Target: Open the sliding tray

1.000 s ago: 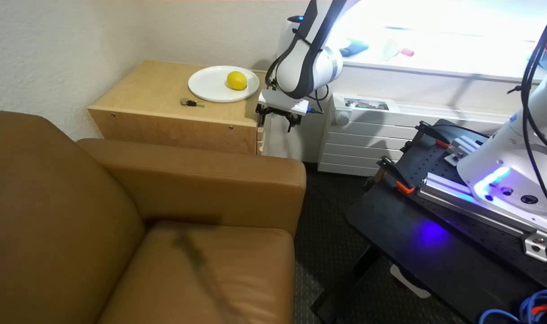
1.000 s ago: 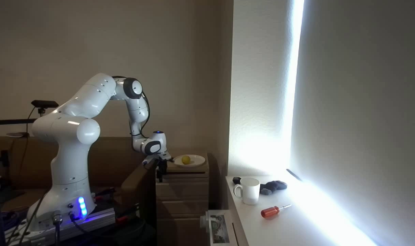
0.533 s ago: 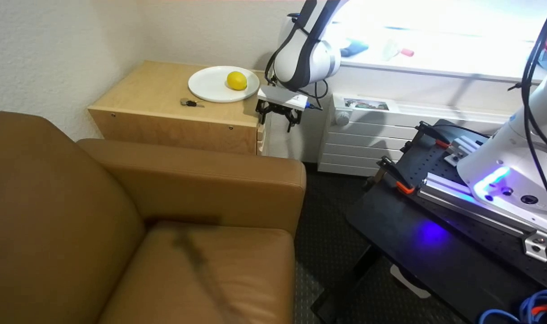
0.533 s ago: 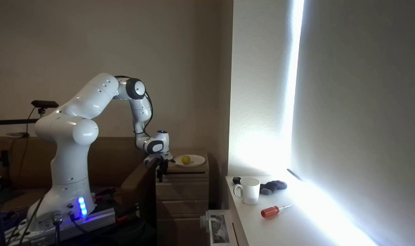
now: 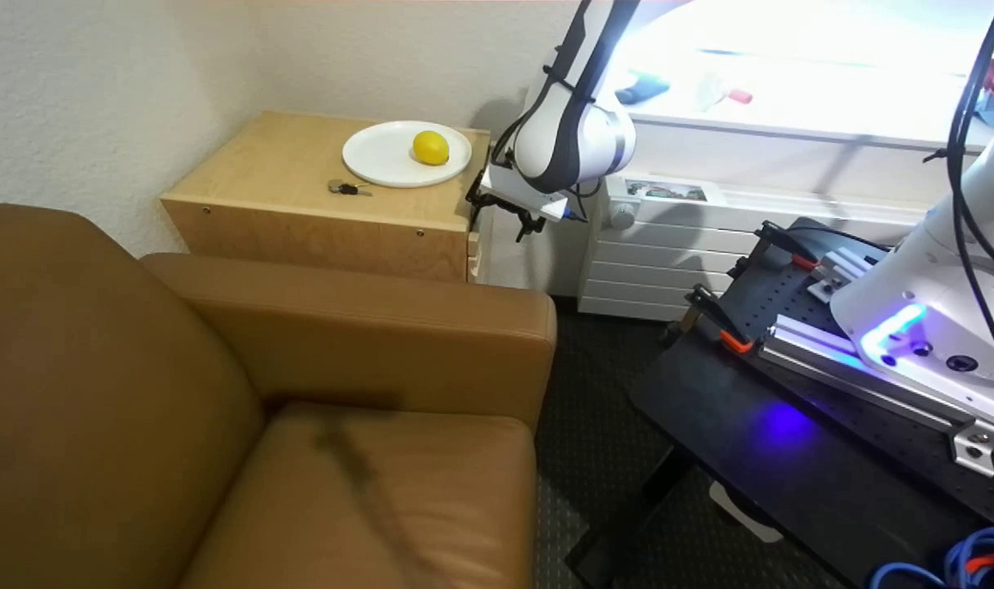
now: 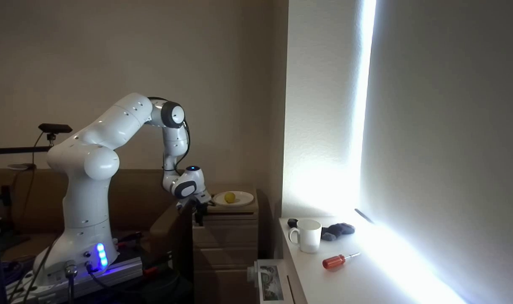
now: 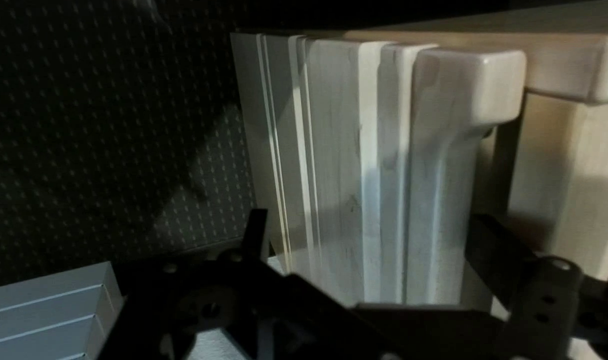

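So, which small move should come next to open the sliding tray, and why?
Probably close the gripper slowly: it is open, and in the wrist view the front of the sliding tray lies between its fingers, one seemingly between tray and cabinet top.

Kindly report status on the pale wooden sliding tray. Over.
Black fingers open, contact unclear. Pale wooden sliding tray slightly open, its front between them in wrist view. White slatted radiator nearby, probably outside its path.

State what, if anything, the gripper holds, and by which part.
Nothing: the gripper is open, one finger apparently at the upper edge of the sliding tray, contact unclear.
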Controlling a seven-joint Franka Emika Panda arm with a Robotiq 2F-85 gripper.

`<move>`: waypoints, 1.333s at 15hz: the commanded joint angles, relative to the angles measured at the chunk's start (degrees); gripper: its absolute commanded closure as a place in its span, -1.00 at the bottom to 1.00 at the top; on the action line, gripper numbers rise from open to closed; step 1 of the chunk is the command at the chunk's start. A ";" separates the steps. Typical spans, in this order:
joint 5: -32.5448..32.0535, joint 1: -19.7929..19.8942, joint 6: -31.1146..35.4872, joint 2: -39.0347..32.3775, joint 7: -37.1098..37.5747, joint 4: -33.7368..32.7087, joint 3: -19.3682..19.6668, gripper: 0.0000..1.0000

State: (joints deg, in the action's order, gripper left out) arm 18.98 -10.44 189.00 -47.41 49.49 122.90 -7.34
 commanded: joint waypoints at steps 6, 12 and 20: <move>0.64 0.79 -6.03 -3.49 -6.51 -3.22 -0.04 -1.00; 0.76 -2.65 -18.36 -1.44 -4.17 -5.71 6.15 -1.00; 0.52 -4.83 -16.83 0.43 -1.96 -2.48 11.46 -1.00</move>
State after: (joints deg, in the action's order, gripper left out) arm 19.05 -14.55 171.29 -45.10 46.22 118.67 -0.41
